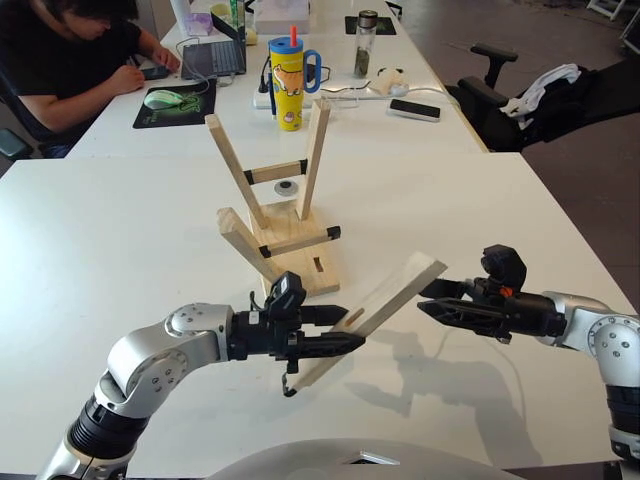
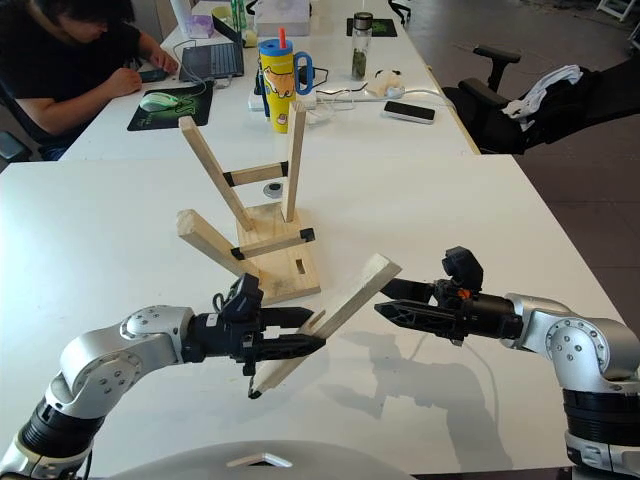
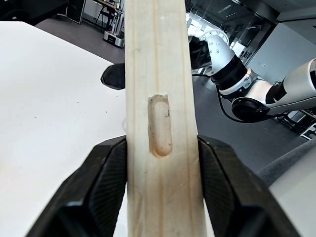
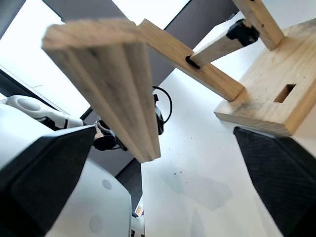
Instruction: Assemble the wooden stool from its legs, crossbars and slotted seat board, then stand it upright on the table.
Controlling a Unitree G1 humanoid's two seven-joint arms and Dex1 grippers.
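Note:
The part-built stool lies upside down mid-table: a slotted seat board (image 1: 312, 268) carries three legs (image 1: 313, 160); one crossbar joins the back two, the other sticks out from the front leg (image 1: 243, 243) with its far end free. My left gripper (image 1: 348, 341) is shut on a loose wooden leg (image 1: 385, 304), held slanted above the table in front of the stool; in the left wrist view its fingers (image 3: 106, 170) clamp the leg (image 3: 158, 74) beside an oval slot. My right gripper (image 1: 428, 297) is open just right of the leg's raised end. In the right wrist view that end (image 4: 106, 74) lies between the spread jaws.
A small round object (image 1: 287, 187) sits behind the stool. On the far table are a yellow mug (image 1: 290, 90), a phone (image 1: 414, 110), a mouse on a mat (image 1: 168, 99) and a laptop (image 1: 212, 55). An office chair (image 1: 500, 85) stands at the right.

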